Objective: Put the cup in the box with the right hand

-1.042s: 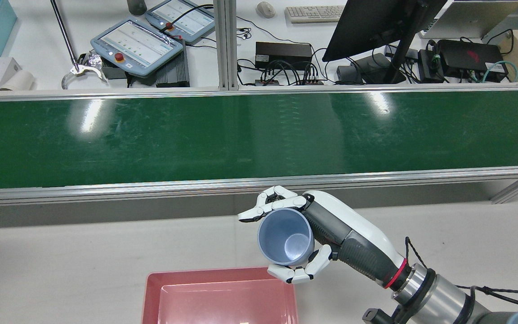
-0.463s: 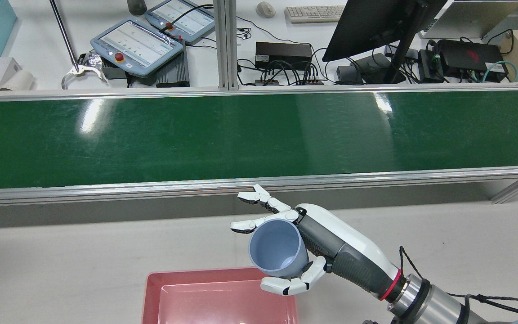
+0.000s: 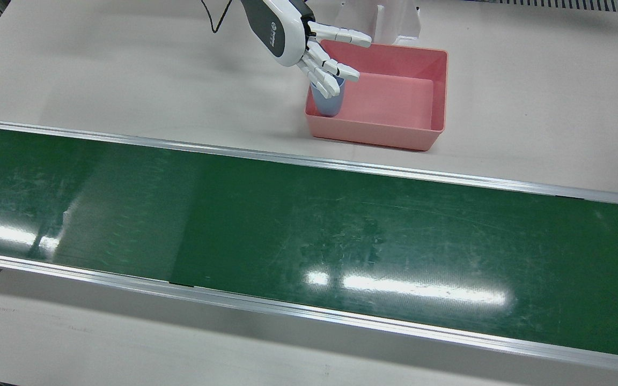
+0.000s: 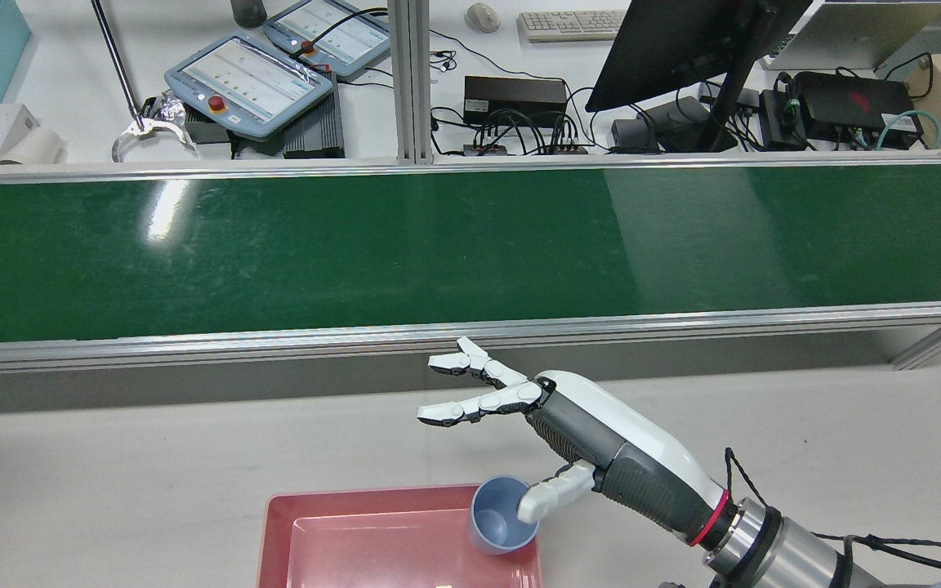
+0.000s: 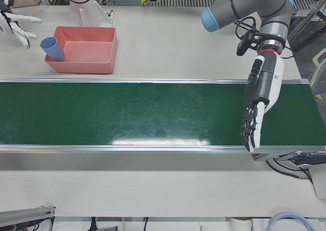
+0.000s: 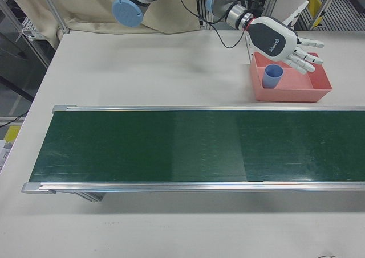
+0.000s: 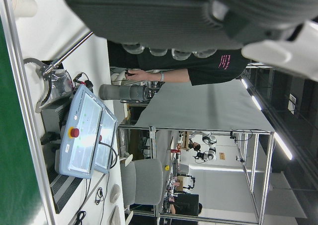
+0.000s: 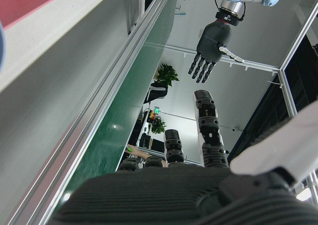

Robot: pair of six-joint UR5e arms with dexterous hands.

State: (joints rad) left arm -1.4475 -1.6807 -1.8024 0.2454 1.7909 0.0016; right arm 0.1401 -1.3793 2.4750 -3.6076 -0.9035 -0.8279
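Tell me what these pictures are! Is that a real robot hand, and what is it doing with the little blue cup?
Yes, it is real! The station has two robot arms, each ending in a hand with fingers like ours. The pictures all show one moment, taken by different cameras: one from behind the robot, three from across the table, and one riding on each hand, which is why those two look sideways.

The right hand hangs open just above a blue cup. The cup sits in one end of a pink box on the pale table, leaning a bit against the box's wall. Nothing is held now.

The left hand hangs open above the long green belt at its far end, holding nothing.

Behind the belt is a desk with a monitor and cables.
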